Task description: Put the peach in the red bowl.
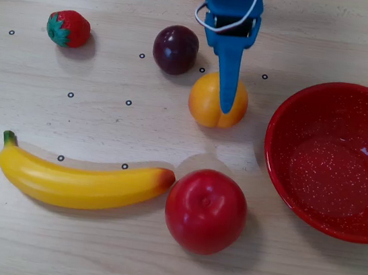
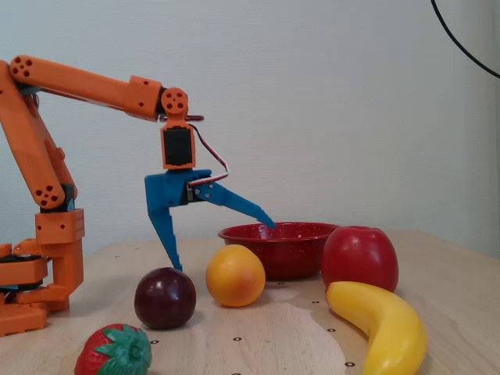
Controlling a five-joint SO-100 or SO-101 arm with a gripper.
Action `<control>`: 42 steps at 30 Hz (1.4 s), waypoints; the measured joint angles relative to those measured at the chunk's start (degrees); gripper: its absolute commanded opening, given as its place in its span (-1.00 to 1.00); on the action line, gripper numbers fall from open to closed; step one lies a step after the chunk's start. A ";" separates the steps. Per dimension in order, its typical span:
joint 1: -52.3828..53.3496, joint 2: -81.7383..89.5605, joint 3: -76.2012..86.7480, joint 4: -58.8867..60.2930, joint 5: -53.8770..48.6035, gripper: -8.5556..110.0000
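Observation:
The peach (image 1: 210,104) is round and yellow-orange and rests on the wooden table, left of the red bowl (image 1: 333,164) in the overhead view. In the fixed view the peach (image 2: 234,275) sits in front of the speckled bowl (image 2: 285,254), which is empty. My blue gripper (image 1: 223,75) is open wide over the peach. In the fixed view the gripper (image 2: 223,245) has one finger pointing down behind the plum, beside the peach. The other finger reaches out above the peach's top. Neither finger visibly touches it.
A dark purple plum (image 1: 175,49) lies close to the peach's upper left. A large red apple (image 1: 205,211) and a banana (image 1: 80,181) lie nearer the front edge. A strawberry (image 1: 68,29) is far left. The orange arm base (image 2: 47,234) stands at the fixed view's left.

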 measured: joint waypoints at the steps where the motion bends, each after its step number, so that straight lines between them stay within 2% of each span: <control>1: -0.09 -0.53 0.00 -1.05 0.09 0.19; 22: -0.18 -10.90 0.44 -16.08 2.55 0.20; 42: -0.53 -13.80 0.44 -18.28 4.22 0.20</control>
